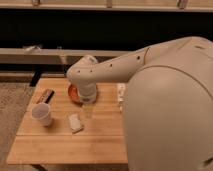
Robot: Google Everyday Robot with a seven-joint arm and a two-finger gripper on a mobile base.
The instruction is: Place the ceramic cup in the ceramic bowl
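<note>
The ceramic cup (41, 114), small and white, stands upright near the left edge of the wooden table (65, 142). The ceramic bowl (73, 94), orange-brown, sits at the table's far middle and is largely covered by my white arm. My gripper (88, 109) hangs from the wrist just in front of the bowl, pointing down at the tabletop. It is open with nothing in it. The cup is well to its left and apart from it.
A dark snack bar (46, 96) lies behind the cup. A flat white packet (75, 122) lies in front of the gripper, and a slim white tube (120, 95) lies by the right edge. My body (170, 115) fills the right side. A low bench (50, 54) runs behind.
</note>
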